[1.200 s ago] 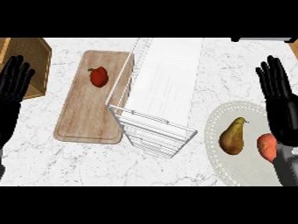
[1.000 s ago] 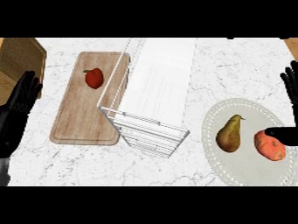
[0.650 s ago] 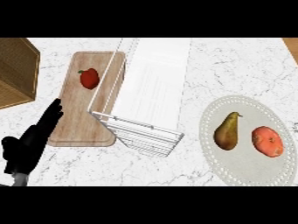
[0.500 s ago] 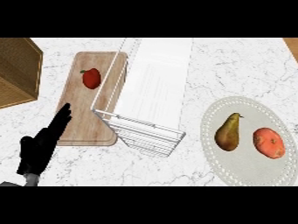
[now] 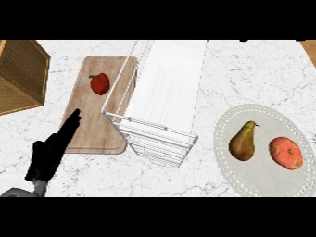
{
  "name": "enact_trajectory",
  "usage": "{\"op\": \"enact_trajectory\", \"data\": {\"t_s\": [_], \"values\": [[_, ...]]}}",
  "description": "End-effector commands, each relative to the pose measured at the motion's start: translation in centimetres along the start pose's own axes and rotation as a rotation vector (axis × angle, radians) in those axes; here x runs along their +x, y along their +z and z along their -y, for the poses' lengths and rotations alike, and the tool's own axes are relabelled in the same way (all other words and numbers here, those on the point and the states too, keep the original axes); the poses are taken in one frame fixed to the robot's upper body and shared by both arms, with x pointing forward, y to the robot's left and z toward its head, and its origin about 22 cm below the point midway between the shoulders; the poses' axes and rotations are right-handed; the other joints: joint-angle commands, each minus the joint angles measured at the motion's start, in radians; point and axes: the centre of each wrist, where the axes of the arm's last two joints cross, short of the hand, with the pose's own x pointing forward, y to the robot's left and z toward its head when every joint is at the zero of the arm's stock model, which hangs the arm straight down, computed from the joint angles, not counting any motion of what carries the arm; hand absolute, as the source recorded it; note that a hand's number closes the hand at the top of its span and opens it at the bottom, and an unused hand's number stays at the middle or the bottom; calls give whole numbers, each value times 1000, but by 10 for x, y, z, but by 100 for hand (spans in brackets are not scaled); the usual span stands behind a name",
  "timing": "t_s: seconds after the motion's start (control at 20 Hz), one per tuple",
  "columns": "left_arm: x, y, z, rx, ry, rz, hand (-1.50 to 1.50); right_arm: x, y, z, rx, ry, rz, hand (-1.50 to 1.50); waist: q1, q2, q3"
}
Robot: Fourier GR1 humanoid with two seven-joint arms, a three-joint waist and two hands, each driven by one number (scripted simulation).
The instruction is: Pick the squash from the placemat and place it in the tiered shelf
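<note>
The brown woven wicker basket (image 5: 9, 76) runs off the picture's left edge, so only part of it shows. The black left hand (image 5: 51, 150) covers a strip of the light wooden cutting board (image 5: 95, 111). The white wire tiered shelf's (image 5: 161, 99) far end is cut off at the top.

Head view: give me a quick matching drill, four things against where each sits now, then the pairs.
Things:
1. red pepper
2. pear
3. left hand
4. wire tiered shelf

Places:
A. on the pale round placemat, beside an orange fruit
B. at the view's lower left, fingers straight
C. on the wooden cutting board
D. between board and placemat

Pairs: 1-C, 2-A, 3-B, 4-D
</note>
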Motion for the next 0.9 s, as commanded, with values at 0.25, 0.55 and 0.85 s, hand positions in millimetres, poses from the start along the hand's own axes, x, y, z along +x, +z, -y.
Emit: {"op": "enact_trajectory", "data": {"t_s": [0.25,0.55,0.85], "values": [[-1,0,-8,-2,-9,-48,0,89,-12,-1,112,666,-205,-150,3,2,-10],[-1,-1,12,-13,4,-44,0,98,-16,-70,34,867,-319,-150,5,4,-7],[-23,5,22,-25,-3,-17,0,104,-39,-136,132,843,-393,-150,19,8,-5]]}}
